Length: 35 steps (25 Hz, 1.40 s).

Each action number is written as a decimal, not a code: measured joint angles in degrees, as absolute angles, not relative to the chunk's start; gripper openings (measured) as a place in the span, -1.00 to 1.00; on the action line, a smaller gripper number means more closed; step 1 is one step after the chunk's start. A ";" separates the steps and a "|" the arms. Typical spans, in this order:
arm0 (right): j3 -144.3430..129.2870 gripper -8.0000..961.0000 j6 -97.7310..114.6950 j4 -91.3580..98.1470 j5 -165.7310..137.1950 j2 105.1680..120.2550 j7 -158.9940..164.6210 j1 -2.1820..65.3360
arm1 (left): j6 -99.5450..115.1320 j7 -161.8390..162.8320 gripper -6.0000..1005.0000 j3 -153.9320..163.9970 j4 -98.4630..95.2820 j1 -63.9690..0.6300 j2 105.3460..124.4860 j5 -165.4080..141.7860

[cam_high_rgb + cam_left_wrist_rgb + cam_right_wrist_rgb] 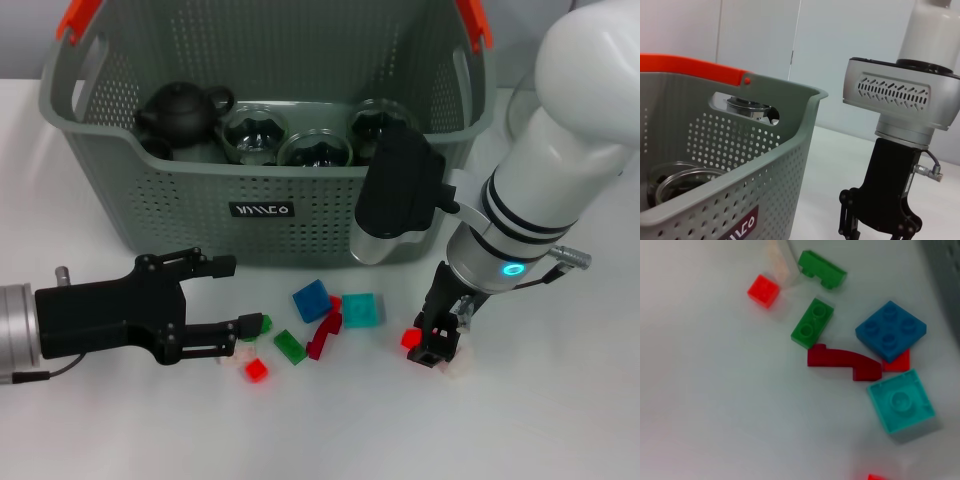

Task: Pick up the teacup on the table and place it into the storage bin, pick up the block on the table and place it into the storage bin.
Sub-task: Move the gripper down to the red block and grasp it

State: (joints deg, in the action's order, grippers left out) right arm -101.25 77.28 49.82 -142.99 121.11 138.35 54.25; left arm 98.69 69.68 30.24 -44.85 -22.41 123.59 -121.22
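Right hand [437, 345]: pointing down at the worktop [560, 420], fingers closing around a small red block [410, 339].
Left hand [225, 297]: hovering low in front of the storage bin [180, 215], fingers spread wide, holding nothing.
Storage bin: sitting at the back, carrying a dark teapot [180, 112] and glass cups [317, 151].
Loose blocks [322, 312]: lying between the hands.

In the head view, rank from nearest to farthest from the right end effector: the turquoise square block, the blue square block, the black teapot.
Measured from the right end effector, low near the table:
1. Turquoise square block, just to its left.
2. Blue square block, further left.
3. Black teapot, inside the grey-green perforated storage bin, far left corner.
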 joint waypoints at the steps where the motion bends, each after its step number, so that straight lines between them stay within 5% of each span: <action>1: -101.25 0.14 77.20 49.82 -143.00 121.11 138.41 54.17 | 98.68 69.65 0.63 30.24 -44.72 -22.41 123.58 -121.22; 6: -101.25 -0.13 76.94 49.79 -142.99 121.02 138.84 53.94 | 98.69 69.56 0.63 30.24 -44.53 -22.41 123.57 -121.23; 35: -100.45 -0.12 77.32 51.21 -143.23 120.78 139.83 53.61 | 99.15 69.67 0.63 30.16 -44.48 -21.95 123.57 -121.47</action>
State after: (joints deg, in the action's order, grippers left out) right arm -100.45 77.32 51.21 -143.23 120.78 139.83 53.61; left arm 99.15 69.66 30.16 -44.48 -21.95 123.57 -121.47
